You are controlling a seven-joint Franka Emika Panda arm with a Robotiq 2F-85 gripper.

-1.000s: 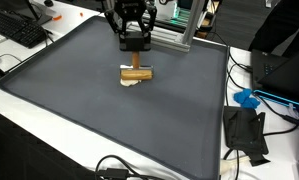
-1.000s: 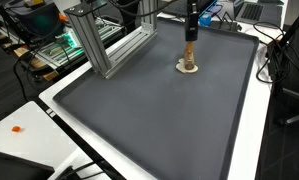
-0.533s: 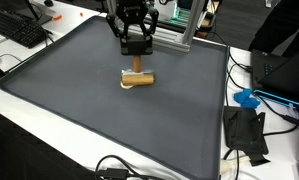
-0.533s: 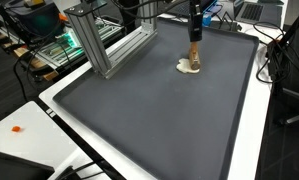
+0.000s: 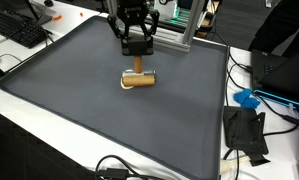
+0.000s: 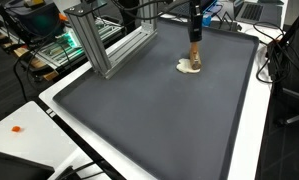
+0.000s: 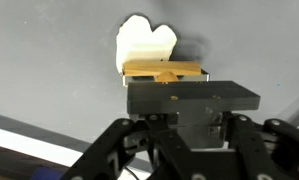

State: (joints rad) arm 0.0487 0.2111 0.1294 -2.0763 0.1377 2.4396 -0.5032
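In the gripper (image 5: 136, 52), clamped wooden T-piece (image 5: 139, 78).

Tan, cream and grey
The wooden tool (image 5: 139, 79) was tan, the small piece (image 7: 147, 42) cream-white, the mat (image 5: 79, 105) plain dark grey, the gripper (image 5: 136, 50) black.

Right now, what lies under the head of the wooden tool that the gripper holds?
A pale piece lies on the grey mat under the wooden tool. The tool's head covers its near part, so its full shape cannot be seen.
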